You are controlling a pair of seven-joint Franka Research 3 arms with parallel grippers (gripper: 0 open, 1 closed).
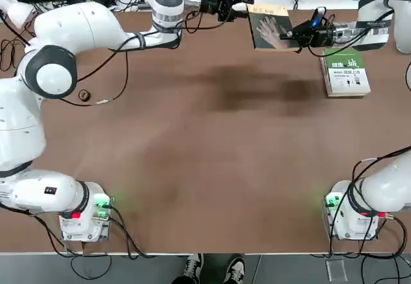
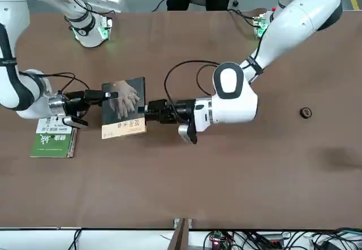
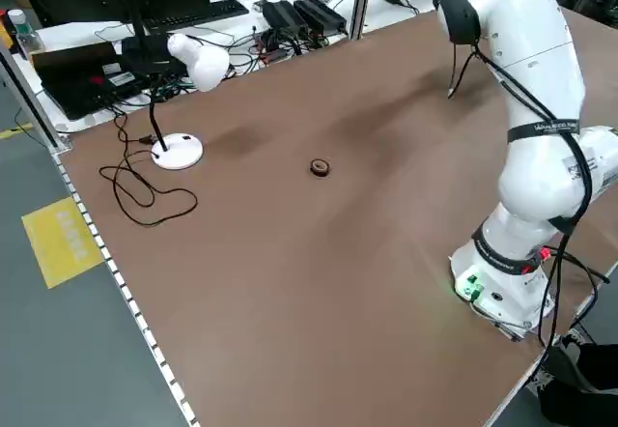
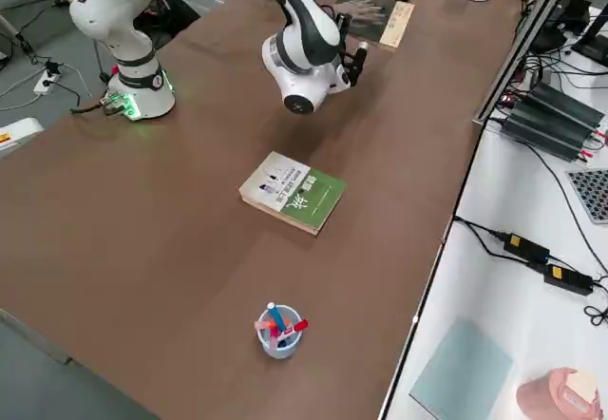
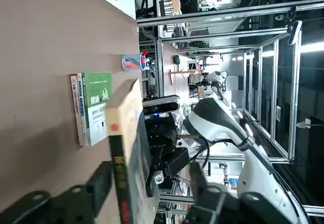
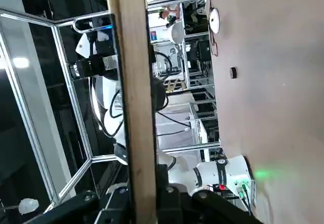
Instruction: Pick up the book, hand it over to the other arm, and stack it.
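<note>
The thin dark grey book [image 1: 270,27] with the pale hand on its cover hangs flat above the table's far side, between both grippers. My right gripper [image 1: 289,36] is shut on the edge that faces the green-and-white book [image 1: 345,72]; in the right wrist view its fingertips [image 6: 119,199] pinch the book's tan edge [image 6: 129,82]. My left gripper [image 1: 247,12] stands open at the opposite edge. Its wrist view shows the book [image 5: 132,148] between spread fingers [image 5: 101,181], with a gap on one side. The front view shows the book [image 2: 123,107] with the right gripper [image 2: 107,96] and the left gripper [image 2: 148,111].
The green-and-white book [image 2: 54,139] lies flat on the table below the right arm. A small dark ring [image 1: 84,94] lies at the left, a white desk lamp [image 3: 179,108] farther left, and a pen cup [image 4: 277,330] at the right. A person's shoes [image 1: 212,268] show at the near edge.
</note>
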